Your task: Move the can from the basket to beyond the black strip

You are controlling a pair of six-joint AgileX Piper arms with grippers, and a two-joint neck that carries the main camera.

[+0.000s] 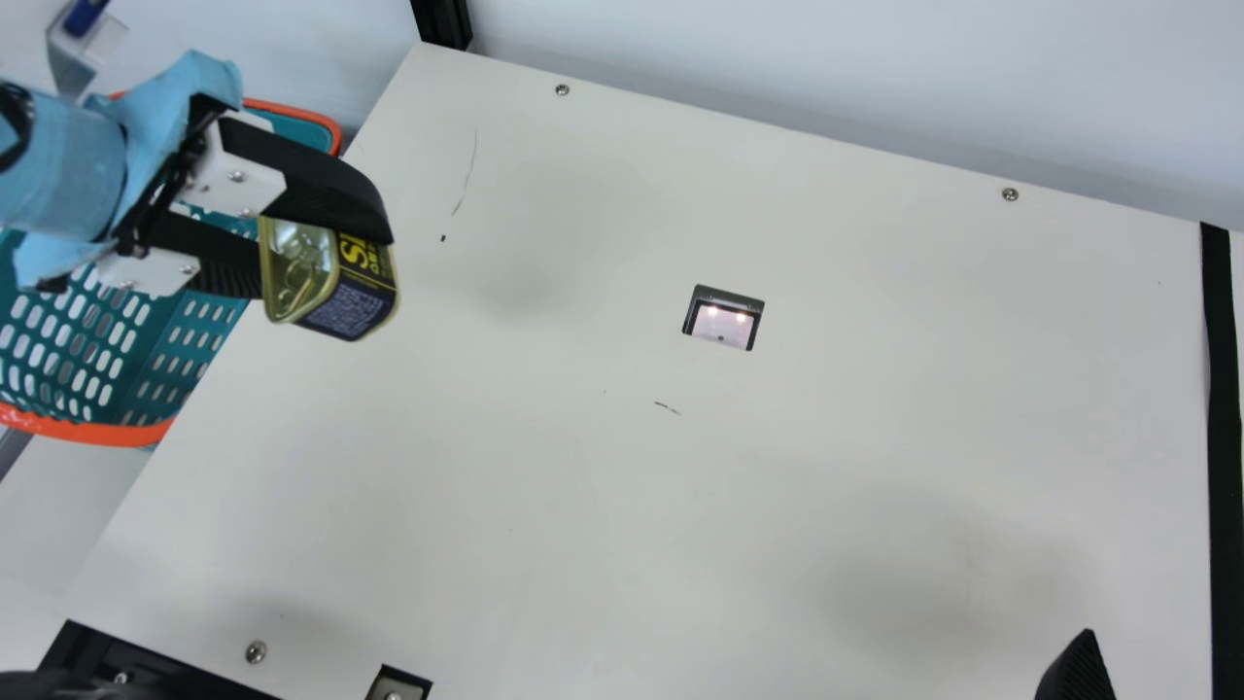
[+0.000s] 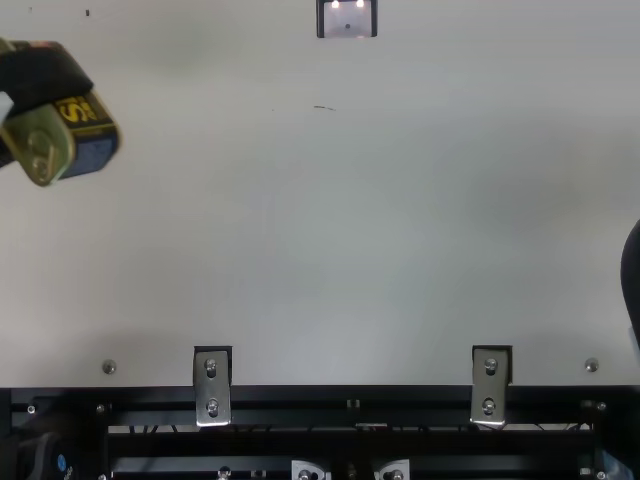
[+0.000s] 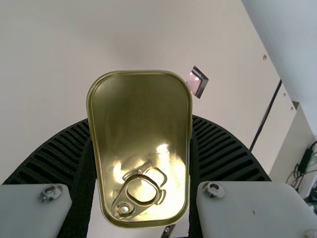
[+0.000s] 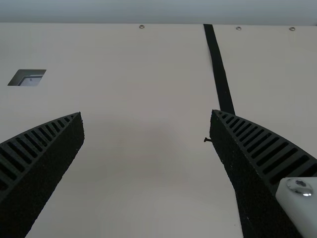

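In the main view my left gripper [image 1: 326, 228] is shut on the can [image 1: 350, 292], a gold-lidded tin with a dark label, held above the table's left edge beside the basket [image 1: 117, 365]. The top view has the can [image 2: 90, 145] at its upper left. From the left wrist, the can's lid [image 3: 141, 129] with its ring pull faces the camera, between both fingers of my left gripper [image 3: 142, 139]. My right gripper [image 1: 1077, 671] is at the lower right of the main view; its own wrist view has the gripper [image 4: 147, 114] open and holding nothing. The black strip [image 1: 1223, 408] runs along the table's right side.
The cream table [image 1: 622, 486] stretches between basket and strip. A small rectangular cutout [image 1: 724, 319] is set in its middle. Metal brackets [image 2: 212, 385] and a dark frame line its near edge, and a pale wall [image 1: 875, 87] stands behind it.
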